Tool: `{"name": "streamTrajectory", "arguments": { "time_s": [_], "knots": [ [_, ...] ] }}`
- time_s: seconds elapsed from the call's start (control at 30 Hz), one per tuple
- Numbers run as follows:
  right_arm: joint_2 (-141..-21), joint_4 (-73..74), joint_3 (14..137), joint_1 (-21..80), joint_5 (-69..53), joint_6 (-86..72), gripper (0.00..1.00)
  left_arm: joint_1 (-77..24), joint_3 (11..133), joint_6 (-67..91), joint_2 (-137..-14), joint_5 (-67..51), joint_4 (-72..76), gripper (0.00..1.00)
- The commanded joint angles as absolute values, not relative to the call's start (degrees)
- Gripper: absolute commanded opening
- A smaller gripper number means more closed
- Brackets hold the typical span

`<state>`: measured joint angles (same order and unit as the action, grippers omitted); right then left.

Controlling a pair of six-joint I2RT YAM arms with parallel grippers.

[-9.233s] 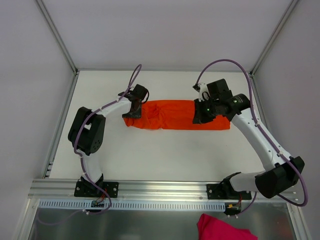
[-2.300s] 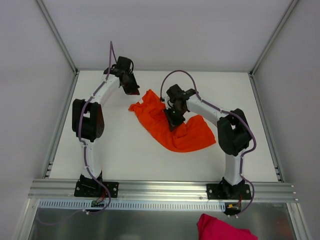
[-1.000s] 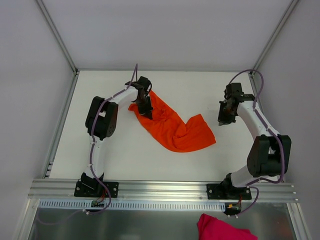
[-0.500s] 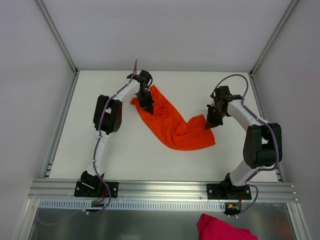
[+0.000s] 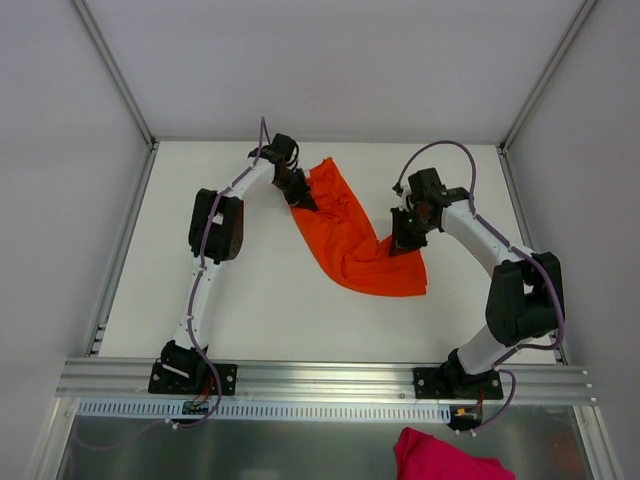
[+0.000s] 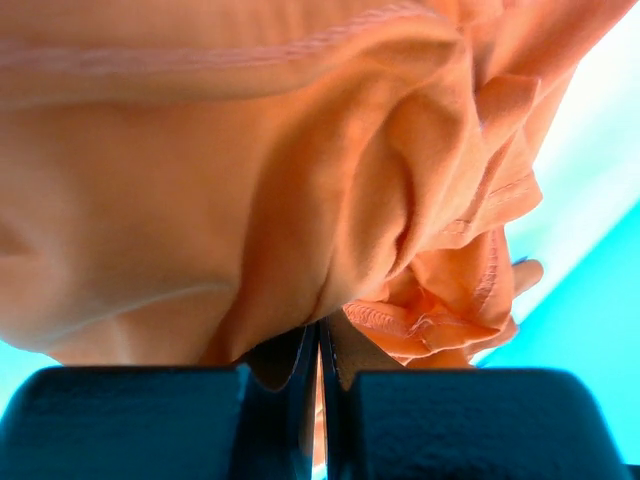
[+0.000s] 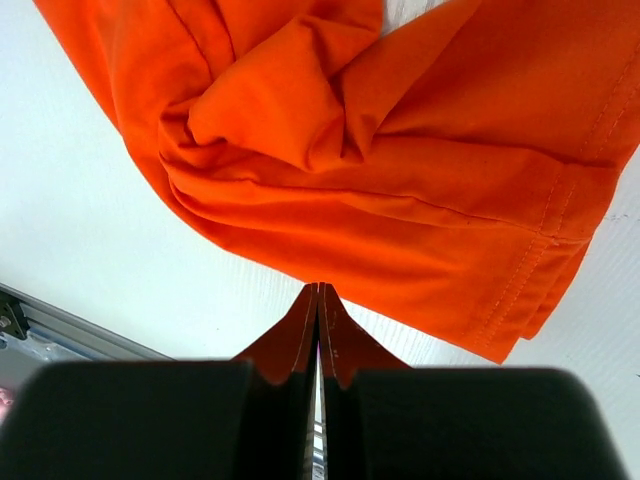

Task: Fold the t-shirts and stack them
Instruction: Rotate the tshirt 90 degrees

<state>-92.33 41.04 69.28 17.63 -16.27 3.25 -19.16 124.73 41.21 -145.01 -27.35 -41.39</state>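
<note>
**Materials and Surface Finish: Findings**

The t-shirt (image 7: pixel 420 180) is recorded as soft orange cloth, matt and heavily creased, with a stitched hem. The table (image 5: pixel 250 300) is noted as smooth, matt white. The arm casings (image 5: pixel 482 230) are seen to be white plastic with a slight sheen. The right gripper fingers (image 7: pixel 130 420) are matt black. The front rail (image 5: pixel 330 378) is bare brushed metal. A pink cloth (image 5: pixel 440 458) is noted as matt.

The left arm (image 5: pixel 206 228) stretches far forward, and the left claw (image 5: pixel 299 193) is pressed closed on a fold of the t-shirt (image 5: pixel 352 245). The right arm (image 5: pixel 482 236) bends inward at the elbow; the right claw (image 5: pixel 399 243) is empty above the edge of the t-shirt, fingers together.
</note>
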Motion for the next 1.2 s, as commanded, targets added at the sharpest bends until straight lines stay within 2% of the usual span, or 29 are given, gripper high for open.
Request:
{"name": "streamTrajectory", "arguments": {
  "time_s": [0.0,0.1,0.13,0.23,0.27,0.37,0.4,0.57,0.7,0.87,1.0,1.17],
  "knots": [
    [-89.2,43.4,69.9,18.2,-16.1,5.4,0.01,-17.0,125.7,45.9,-146.9,-29.6,-35.3,0.0],
    [-88.5,43.8,69.2,18.9,-16.4,5.6,0.01,-15.2,127.2,46.2,-147.8,-31.6,-33.1,0.06],
    [-88.4,43.9,69.1,19.2,-16.5,5.7,0.01,-14.9,127.8,46.0,-147.7,-32.6,-32.5,0.19],
    [-88.0,43.5,67.6,20.1,-16.4,5.6,0.01,-15.0,125.4,44.6,-143.4,-33.4,-28.8,0.4],
    [-87.8,43.1,67.0,20.4,-16.5,5.2,0.01,-15.0,123.7,44.6,-139.7,-35.4,-24.6,0.55],
    [-87.2,41.6,65.0,21.4,-17.0,4.6,0.01,-16.0,119.1,43.5,-132.3,-36.6,-21.5,0.82],
    [-87.0,41.1,64.8,21.5,-16.8,4.3,0.01,-16.5,118.4,42.7,-130.7,-37.2,-20.7,0.85],
    [-86.1,40.4,65.6,21.8,-15.8,4.1,0.01,-22.7,110.8,40.0,-124.9,-43.1,-19.2,0.85],
    [-86.6,39.0,66.8,22.0,-8.7,3.4,0.01,-27.5,104.6,36.4,-122.8,-38.5,-22.6,0.82],
    [-93.5,34.6,69.4,22.0,2.8,0.8,0.01,-27.1,104.6,33.9,-122.8,-30.8,-27.2,0.81],
    [-101.7,34.6,77.2,22.1,14.0,2.4,0.01,-24.8,106.6,33.7,-124.3,-29.1,-30.1,0.8],
    [-108.7,38.0,82.9,22.1,19.0,3.7,0.01,-20.9,108.1,32.8,-124.5,-26.5,-34.1,0.79]
  ]
}}
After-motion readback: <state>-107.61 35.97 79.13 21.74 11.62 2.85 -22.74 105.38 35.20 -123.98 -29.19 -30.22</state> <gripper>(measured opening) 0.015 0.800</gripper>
